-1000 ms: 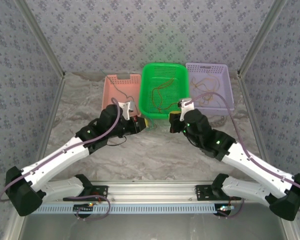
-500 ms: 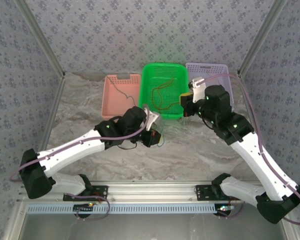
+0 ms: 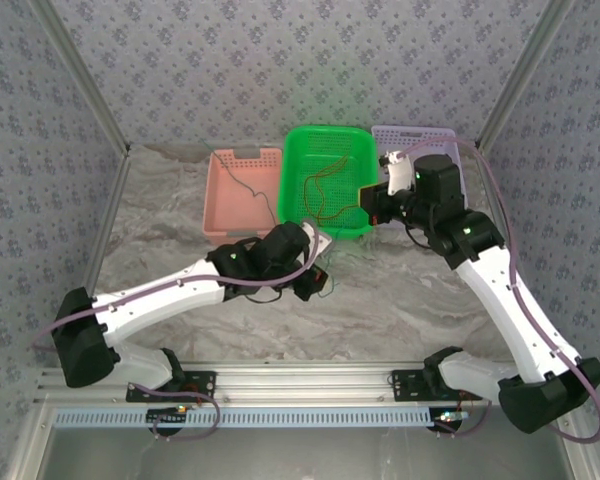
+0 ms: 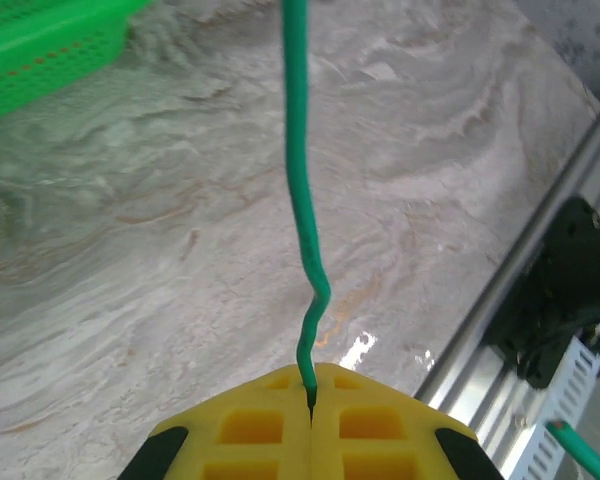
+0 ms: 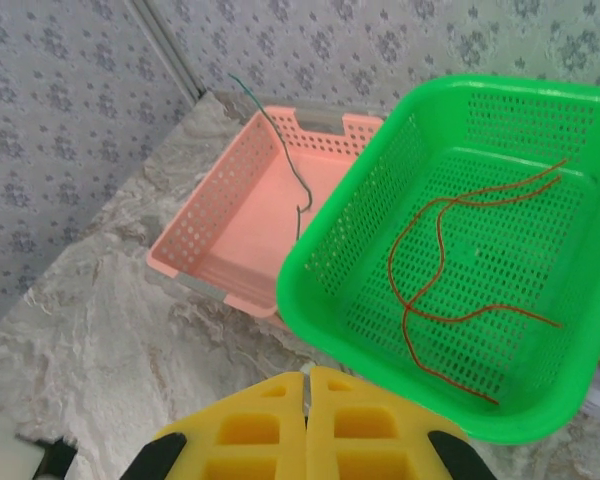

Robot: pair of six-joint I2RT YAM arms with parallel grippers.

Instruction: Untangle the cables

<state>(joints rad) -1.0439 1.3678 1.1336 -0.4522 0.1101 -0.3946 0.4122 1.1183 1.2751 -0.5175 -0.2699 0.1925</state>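
In the top view the left arm lay low from lower left to centre, its end effector (image 4: 310, 392) clenched on a green cable (image 4: 298, 150) above the worktop (image 4: 130, 250). The right arm stood raised at right, its end effector (image 5: 307, 385) clenched on the same cable over the green basket (image 5: 340, 250), where red-orange cables (image 5: 435, 260) lay.

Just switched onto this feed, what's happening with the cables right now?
The left arm's jaws are shut on a green cable, over the table in front of the green basket. The right arm's jaws are shut on the same cable, by that basket's right side. Red-orange cables lie in the green basket, and a teal one sits in the pink basket.
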